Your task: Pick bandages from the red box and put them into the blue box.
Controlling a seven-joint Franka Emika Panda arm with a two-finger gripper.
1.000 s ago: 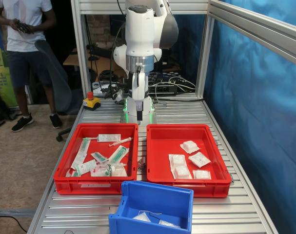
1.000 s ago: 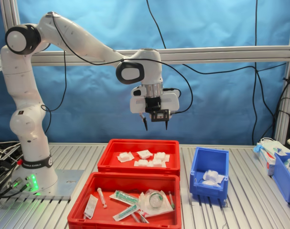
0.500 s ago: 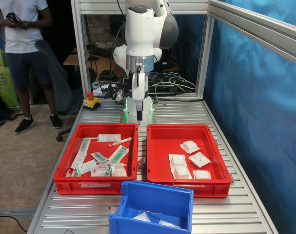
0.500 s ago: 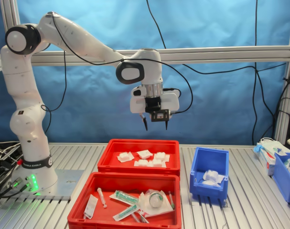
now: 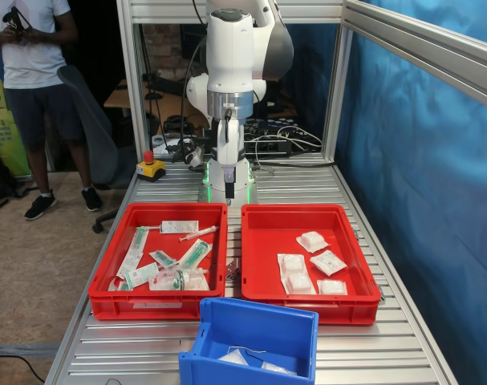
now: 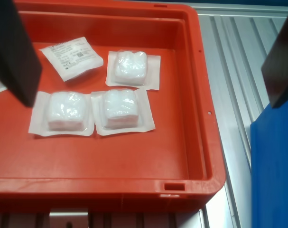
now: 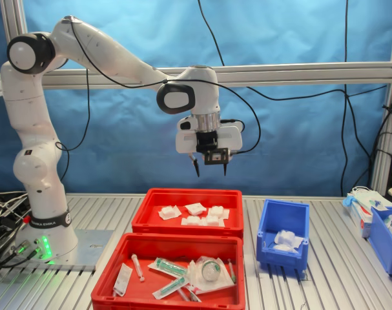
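Ribbed aluminium table (image 7: 350, 271) before blue curtain; arm poised for a pick.
Second exterior view: end effector (image 7: 209, 169) hangs wide open, empty, high above the red box (image 7: 186, 223); blue box (image 7: 283, 242) lies lower, off beside. Wrist view: bandages (image 6: 121, 110) sit directly below; best descend centred on one pad, straddling its puffy middle.
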